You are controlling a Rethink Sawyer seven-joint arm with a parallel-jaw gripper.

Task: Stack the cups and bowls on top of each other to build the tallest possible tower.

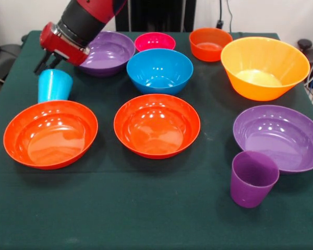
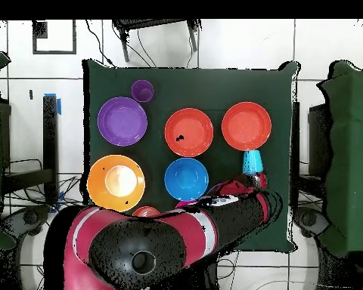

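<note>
A dark green table (image 1: 146, 219) seen from across it, with the robot at the far side. Nothing is stacked yet; every piece sits apart. Nearest the camera, on the right, stands a purple cup (image 1: 253, 178), upright, mouth up, just in front of a wide purple bowl (image 1: 281, 136). In the middle row sit two wide orange-red bowls, one at centre (image 1: 157, 125) and one at left (image 1: 50, 133). Just behind the left one stands the light blue cup (image 1: 55, 85), which appears tipped, its wider end up at the gripper. Farther back are a medium blue bowl (image 1: 159, 70) and a large yellow-orange bowl (image 1: 265, 66). At the far edge sit a second purple bowl (image 1: 109, 51), a small pink bowl (image 1: 155, 41) and a small orange bowl (image 1: 210, 43).

The gripper (image 1: 48, 63) hangs just above the blue cup; its dark fingers look slightly spread, holding nothing. The cup is probably light, stiff and slippery; gripping across its wide upper end seems safest.
</note>
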